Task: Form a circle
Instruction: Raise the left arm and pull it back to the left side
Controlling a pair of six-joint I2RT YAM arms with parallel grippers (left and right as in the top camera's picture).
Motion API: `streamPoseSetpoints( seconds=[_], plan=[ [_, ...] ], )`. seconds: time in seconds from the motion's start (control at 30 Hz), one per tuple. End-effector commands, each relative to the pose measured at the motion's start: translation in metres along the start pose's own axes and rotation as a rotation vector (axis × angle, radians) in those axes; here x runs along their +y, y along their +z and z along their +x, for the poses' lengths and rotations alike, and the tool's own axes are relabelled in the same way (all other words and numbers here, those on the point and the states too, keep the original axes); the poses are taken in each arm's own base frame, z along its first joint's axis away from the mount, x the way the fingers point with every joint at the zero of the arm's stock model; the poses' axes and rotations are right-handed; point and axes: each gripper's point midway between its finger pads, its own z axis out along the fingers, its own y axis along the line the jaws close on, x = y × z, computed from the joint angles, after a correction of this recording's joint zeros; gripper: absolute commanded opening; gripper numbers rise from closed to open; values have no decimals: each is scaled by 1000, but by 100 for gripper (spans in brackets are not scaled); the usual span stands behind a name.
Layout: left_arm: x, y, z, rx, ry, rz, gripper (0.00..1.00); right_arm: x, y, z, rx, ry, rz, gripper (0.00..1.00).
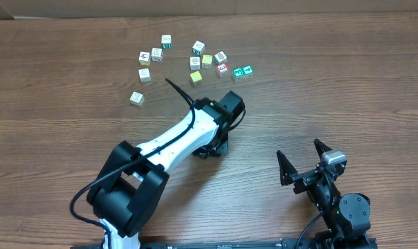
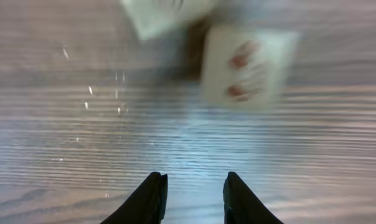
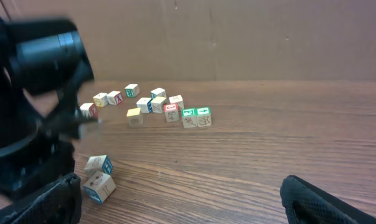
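the wood-grain counter [image 1: 333,90] carried a loose scatter of small picture cubes [image 1: 195,61] toward its far side. at the scatter's right end a pair of green-faced cubes [image 1: 242,72] sat touching. a yellow cube [image 1: 196,76] lay on its near side, and a whitish cube [image 1: 136,98] lay apart to the left. two more cubes [image 3: 98,167] lay touching, nearer and well apart from the rest.

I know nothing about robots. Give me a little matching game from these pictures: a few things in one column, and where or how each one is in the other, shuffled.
Column one:
1. two small green-topped picture cubes
2. lone whitish picture cube
3. right gripper

Column two:
A. wide open, holding nothing
B. side by side at the right end of the cube cluster
C. apart from the others, to their left

Pairs: 1-B, 2-C, 3-A.
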Motion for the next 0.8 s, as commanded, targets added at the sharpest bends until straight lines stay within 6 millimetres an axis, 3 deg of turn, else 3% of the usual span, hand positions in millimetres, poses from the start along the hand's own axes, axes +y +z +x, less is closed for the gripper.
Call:
streamPoseSetpoints(
  seconds=[0.0,0.07,0.1,0.17,0.23,0.43,0.73,0.77],
  plan=[
    [-20,-83,-27,-196,9,139,27,-1,-1,-3,-15,2,5,100],
    [-17,-119,-36,-306,19,152,21,-1,-1,-3,-15,2,5,100],
    [-10,-134,-41,-360,9,142,4,-1,-1,-3,-15,2,5,100],
    [12,-160,-52,-475,-33,91,4,-1,-1,-3,-15,2,5,100],
    [33,-172,-59,-529,-77,45,4,-1,-1,-3,-15,2,5,100],
    [87,-159,-64,-444,-195,-10,5,-1,-1,-3,-15,2,5,100],
    [134,-152,-76,-405,-260,-25,4,0,-1,-8,-38,-2,1,100],
    [137,-151,-77,-404,-248,-29,12,0,-1,-8,-37,-2,1,100]
  ],
)
